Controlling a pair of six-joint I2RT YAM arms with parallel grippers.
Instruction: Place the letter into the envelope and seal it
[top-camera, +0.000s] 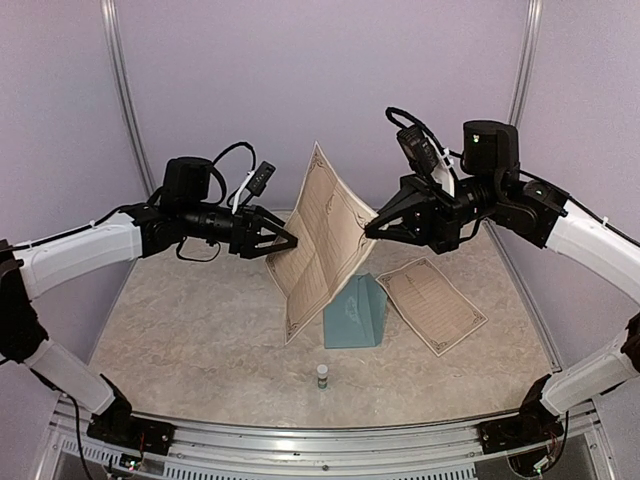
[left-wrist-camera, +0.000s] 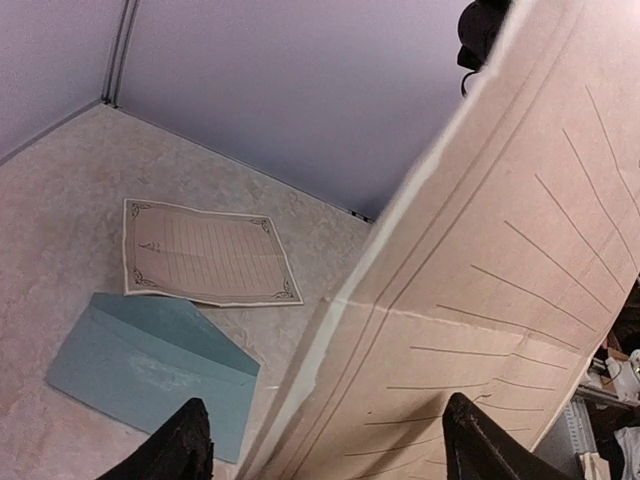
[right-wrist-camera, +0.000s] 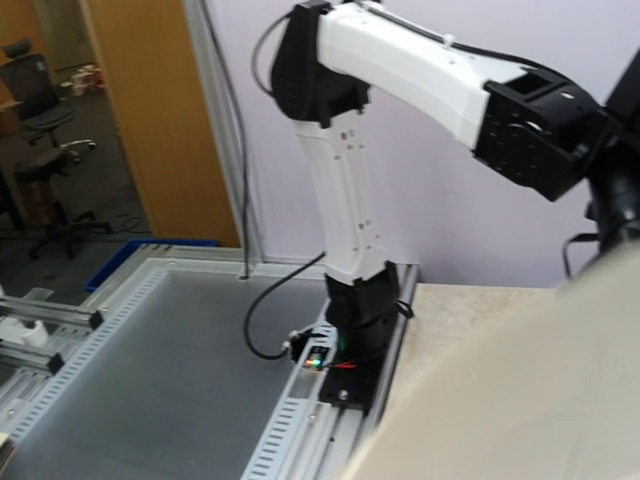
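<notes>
Above the middle of the table, the letter (top-camera: 322, 235) hangs in the air almost on edge. Its long axis climbs steeply from a low corner well above the tabletop. The right gripper (top-camera: 372, 228) is pinched on the letter's right edge and carries it. The left gripper (top-camera: 289, 241) faces the opposite edge, its 2 fingers (left-wrist-camera: 188, 448) spread with the paper between them, so closing there looks like the next move. The envelope (top-camera: 355, 312) lies flat below, slightly nearer the right arm. A spare page (top-camera: 432, 303) lies beside it, and a glue stick (top-camera: 322, 375) stands closer to the bases.
</notes>
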